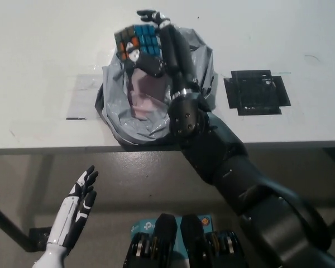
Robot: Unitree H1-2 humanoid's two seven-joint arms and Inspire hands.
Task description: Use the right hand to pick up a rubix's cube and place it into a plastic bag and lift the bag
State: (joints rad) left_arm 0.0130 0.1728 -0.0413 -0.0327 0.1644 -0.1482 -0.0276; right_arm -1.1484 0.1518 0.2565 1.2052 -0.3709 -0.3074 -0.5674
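cube (138, 40): motion-blurred; only two faces showed, the rest lay behind the fingers (166, 39) of the right hand (156, 47), so the sticker pattern could not be read in full.
plastic bag (120, 106): its right wall and part of its mouth were hidden behind the black right arm (212, 145); the pinkish patch inside (142, 92) was too vague to identify.
right arm: its upper part ran off the picture's bottom right edge.
left hand (78, 209): its forearm was cut off by the bottom edge.
table (39, 50): cut off by the top, left and right edges.
black square object (257, 92): surface detail too small to tell.
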